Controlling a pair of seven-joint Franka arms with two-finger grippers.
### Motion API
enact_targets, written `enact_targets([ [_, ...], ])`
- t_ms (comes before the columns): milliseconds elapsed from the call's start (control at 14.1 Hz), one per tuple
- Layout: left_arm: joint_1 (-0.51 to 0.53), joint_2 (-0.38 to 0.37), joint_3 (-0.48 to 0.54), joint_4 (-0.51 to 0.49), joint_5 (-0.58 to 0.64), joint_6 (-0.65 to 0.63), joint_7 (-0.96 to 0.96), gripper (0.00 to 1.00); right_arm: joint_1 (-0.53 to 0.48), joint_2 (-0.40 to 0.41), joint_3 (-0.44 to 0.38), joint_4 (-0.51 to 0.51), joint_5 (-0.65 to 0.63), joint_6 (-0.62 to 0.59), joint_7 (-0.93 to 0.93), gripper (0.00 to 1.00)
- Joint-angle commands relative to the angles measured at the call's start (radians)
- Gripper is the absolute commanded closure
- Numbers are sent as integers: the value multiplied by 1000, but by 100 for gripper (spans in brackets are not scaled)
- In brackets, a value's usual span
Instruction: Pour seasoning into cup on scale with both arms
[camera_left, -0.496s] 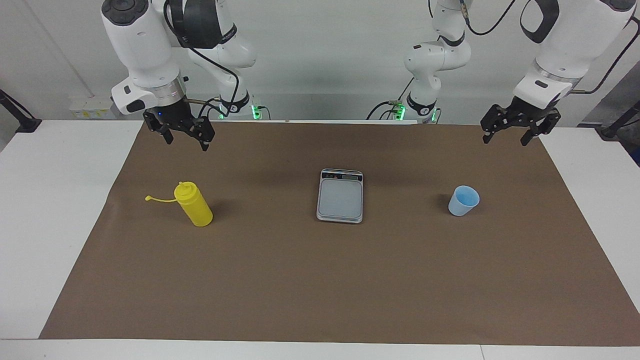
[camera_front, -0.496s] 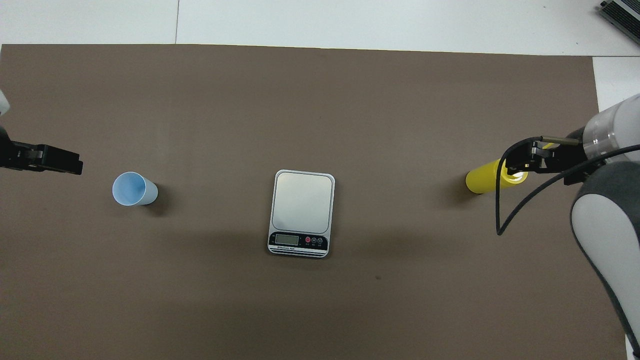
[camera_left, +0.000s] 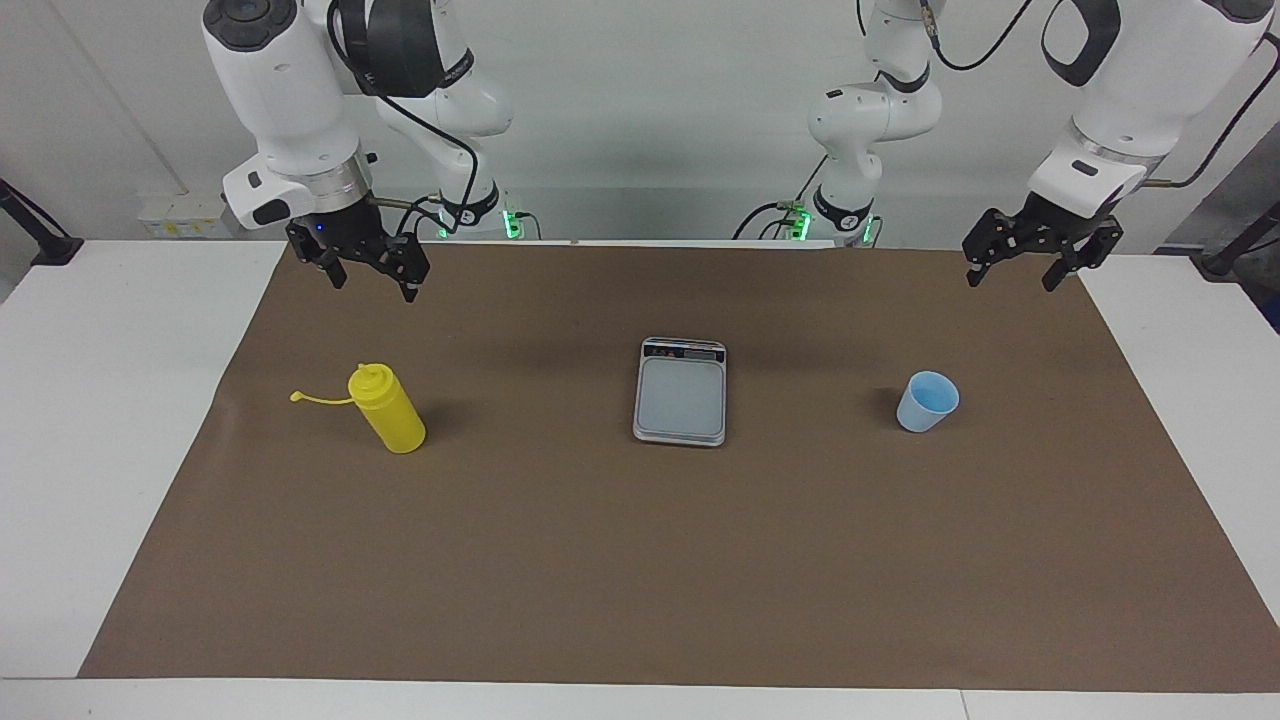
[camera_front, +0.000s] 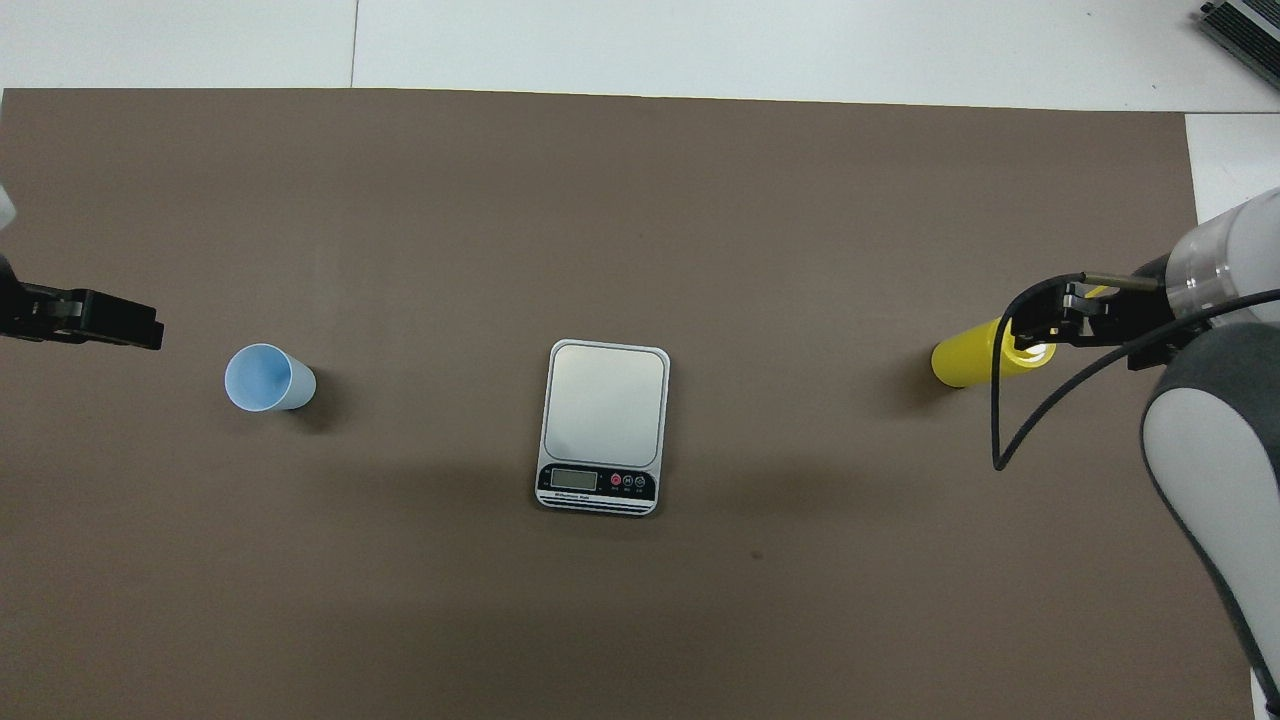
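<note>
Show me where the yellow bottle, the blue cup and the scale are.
yellow bottle (camera_left: 393, 415), facing view, middle of its body.
blue cup (camera_left: 927, 401), facing view, its side wall under the rim.
scale (camera_front: 605, 405), overhead view, centre of its weighing plate.

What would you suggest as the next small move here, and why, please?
Probably lower the open left gripper to the blue cup, which stands on the mat beside the scale, not on it. The open right gripper waits above the yellow bottle.

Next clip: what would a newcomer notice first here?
Three things stand in a row on the brown mat: yellow bottle toward the right arm's end, scale in the middle, blue cup toward the left arm's end. The right gripper and left gripper hang open, holding nothing.
</note>
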Motion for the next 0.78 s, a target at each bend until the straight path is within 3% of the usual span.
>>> enact_targets([
  [0,-2,-23,6,-19,-15,-3,-5,0,-15,-22,4,-28,22,21,-17,0],
  [496,-13,-15,8,-6,-5,-11,4,0,-15,-22,4,-28,23,21,-17,0],
  [709,-3,-24,8,-54,-8,27,3,0,-15,-22,4,-28,23,21,-17,0],
])
